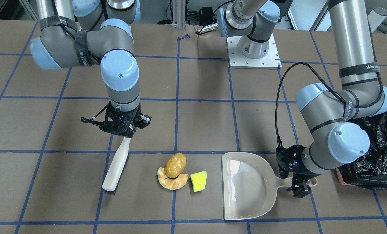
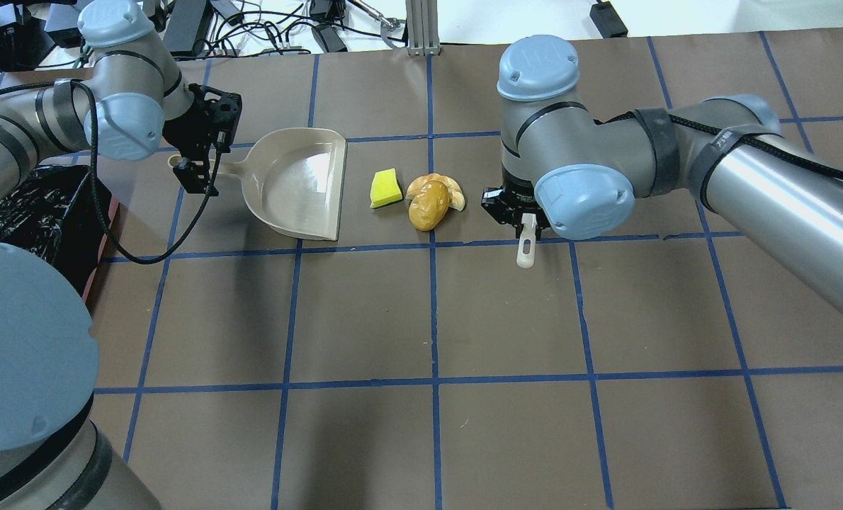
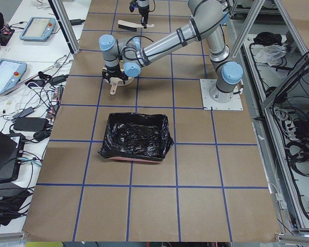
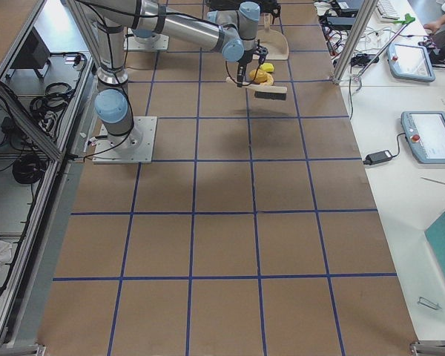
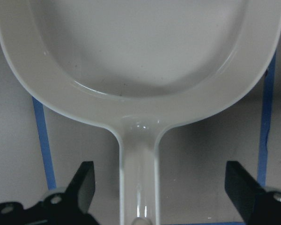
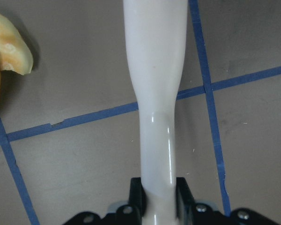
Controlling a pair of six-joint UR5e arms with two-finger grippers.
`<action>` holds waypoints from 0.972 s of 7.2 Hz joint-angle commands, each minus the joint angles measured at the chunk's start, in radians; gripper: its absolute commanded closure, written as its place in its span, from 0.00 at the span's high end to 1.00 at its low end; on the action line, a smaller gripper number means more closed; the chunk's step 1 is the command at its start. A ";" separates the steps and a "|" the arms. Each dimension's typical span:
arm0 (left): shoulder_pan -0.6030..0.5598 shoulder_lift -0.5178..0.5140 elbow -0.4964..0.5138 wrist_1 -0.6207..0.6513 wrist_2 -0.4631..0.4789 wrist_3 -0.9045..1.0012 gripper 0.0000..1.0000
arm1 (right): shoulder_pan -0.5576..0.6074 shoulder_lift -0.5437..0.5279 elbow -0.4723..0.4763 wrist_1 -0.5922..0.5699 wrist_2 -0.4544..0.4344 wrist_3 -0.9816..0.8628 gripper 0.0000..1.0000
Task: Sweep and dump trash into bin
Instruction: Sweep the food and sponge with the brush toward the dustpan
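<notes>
The trash lies together on the table: a golden-brown potato-like lump on a tan crescent pastry, with a yellow sponge wedge beside them. The beige dustpan lies flat with its mouth towards the sponge. My left gripper is open, its fingers on both sides of the dustpan handle without touching it. My right gripper is shut on the handle of the beige brush, on the far side of the trash from the dustpan. The bin stands behind my left arm.
The bin is a pinkish box lined with a crinkly black bag, on the left side of the table beyond the dustpan handle. The left arm's base plate is bolted to the table. Blue tape lines grid the brown tabletop.
</notes>
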 commanded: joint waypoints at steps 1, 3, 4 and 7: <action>-0.002 -0.008 0.007 -0.023 0.026 -0.041 0.99 | 0.043 0.010 -0.001 -0.004 -0.001 0.032 0.00; 0.010 -0.014 0.008 0.006 0.025 -0.046 0.98 | 0.070 0.029 0.004 -0.012 0.008 0.114 0.00; 0.010 -0.021 0.010 0.029 0.026 -0.046 0.98 | 0.095 0.037 0.003 -0.014 0.003 0.121 0.00; 0.012 -0.035 0.013 0.067 0.026 -0.046 0.49 | 0.101 0.040 0.001 -0.043 0.014 0.153 0.00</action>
